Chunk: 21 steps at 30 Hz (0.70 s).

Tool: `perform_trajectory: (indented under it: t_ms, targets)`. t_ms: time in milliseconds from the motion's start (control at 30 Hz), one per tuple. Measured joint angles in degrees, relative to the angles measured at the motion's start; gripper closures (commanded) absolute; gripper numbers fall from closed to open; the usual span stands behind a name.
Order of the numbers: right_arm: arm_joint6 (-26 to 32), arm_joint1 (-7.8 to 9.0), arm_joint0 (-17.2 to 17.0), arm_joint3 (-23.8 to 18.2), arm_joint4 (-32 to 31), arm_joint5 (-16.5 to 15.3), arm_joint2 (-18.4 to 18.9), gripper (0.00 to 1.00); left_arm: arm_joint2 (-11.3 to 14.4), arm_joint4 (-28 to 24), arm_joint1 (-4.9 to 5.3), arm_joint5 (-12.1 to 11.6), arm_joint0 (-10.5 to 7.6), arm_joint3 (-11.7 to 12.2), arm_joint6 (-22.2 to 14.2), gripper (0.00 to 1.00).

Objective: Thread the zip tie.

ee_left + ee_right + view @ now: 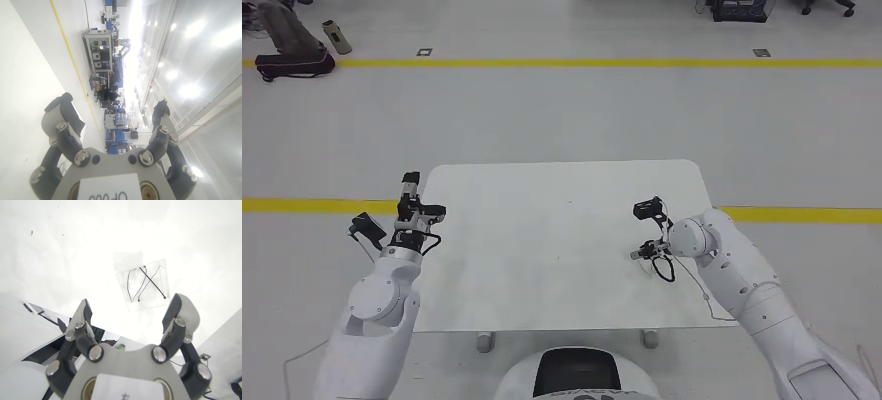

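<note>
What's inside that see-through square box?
A few thin black zip ties lie inside the clear box, crossing one another. Its walls are see-through, so only the bits where one tie passes under another are hidden.

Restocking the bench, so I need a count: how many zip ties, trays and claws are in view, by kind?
Black zip ties: 4, all lying in the tray
Clear tray: 1
Claws: 2, the left claw and the right claw, both open
Total: 7

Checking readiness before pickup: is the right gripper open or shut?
Open. The right gripper has its fingers wide apart, with nothing held between them.
</note>
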Motion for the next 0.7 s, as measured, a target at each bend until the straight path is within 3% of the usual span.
perform_trajectory:
  t_ms: [600, 700]
  targets:
    - [0.2, -0.12, -0.2, 0.1, 0.4, 0.3, -0.6, 0.0, 0.0, 0.0, 0.0, 0.0, 0.0, 0.0, 0.0, 0.0]
    - [-0.9, -0.07, -0.9, -0.9, -4.0, 0.5, -1.9, 0.0, 0.0, 0.0, 0.0, 0.0, 0.0, 0.0, 0.0, 0.0]
